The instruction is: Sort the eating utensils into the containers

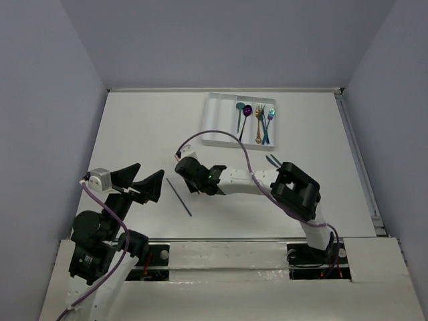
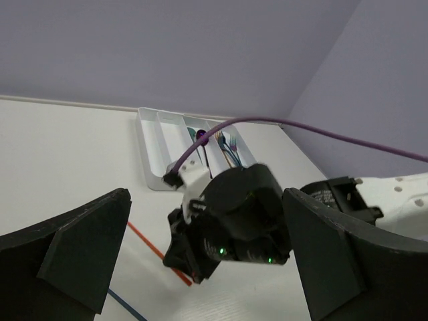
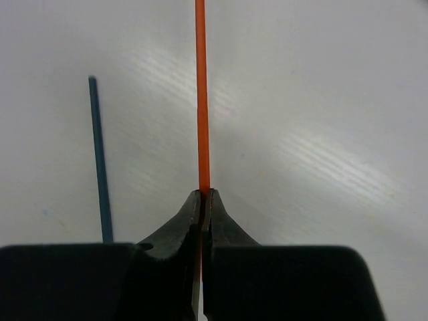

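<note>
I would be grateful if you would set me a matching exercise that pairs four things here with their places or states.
Things:
1. orange chopstick
2. blue chopstick
3. gold fork
4. left gripper

Places or states:
A. in the tray
B. open, holding nothing
C. lying on the table
D. pinched in the right gripper

Pairs: 1-D, 2-C, 3-A, 4-B.

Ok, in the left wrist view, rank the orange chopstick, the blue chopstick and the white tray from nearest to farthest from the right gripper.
1. orange chopstick: clamped in the right gripper.
2. blue chopstick: lying loose just beside it.
3. white tray: well beyond, toward the far wall.
</note>
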Motion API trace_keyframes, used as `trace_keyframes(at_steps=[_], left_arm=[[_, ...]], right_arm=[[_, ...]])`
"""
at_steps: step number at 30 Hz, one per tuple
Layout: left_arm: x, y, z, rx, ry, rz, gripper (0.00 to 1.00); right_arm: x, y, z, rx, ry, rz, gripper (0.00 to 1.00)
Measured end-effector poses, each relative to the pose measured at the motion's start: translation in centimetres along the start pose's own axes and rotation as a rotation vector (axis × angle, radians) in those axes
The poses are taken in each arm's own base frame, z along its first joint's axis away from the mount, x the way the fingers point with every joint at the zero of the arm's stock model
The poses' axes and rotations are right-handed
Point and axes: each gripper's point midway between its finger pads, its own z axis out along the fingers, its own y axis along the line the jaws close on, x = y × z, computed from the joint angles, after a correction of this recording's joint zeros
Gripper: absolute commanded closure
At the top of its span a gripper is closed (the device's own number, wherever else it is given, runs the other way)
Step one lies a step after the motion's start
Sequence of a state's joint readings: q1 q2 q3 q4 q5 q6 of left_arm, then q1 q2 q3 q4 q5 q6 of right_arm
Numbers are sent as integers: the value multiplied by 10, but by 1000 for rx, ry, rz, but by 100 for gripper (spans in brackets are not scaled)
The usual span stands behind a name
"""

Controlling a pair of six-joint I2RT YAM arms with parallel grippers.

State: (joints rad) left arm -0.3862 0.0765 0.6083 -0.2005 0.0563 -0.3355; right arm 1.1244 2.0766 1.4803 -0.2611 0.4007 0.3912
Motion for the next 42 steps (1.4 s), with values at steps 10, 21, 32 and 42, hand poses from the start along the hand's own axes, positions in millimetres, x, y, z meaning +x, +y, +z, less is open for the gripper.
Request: trace_keyframes(at_steps=[10,21,32,42], left_arm=[[2,-1,1,4,9,0,1],[4,-2,2,15,22,-1,1],[7,-1,5,8,35,0,1],[8,-1,5,7,39,0,1]], right_arm=[[-154,-97,-19,-10,-342,355,100],[-207,-168,45,62,-433,550,100],[-185,-200,92,118,-370,620,100],[-178,-212,100,133,-344,646,66]])
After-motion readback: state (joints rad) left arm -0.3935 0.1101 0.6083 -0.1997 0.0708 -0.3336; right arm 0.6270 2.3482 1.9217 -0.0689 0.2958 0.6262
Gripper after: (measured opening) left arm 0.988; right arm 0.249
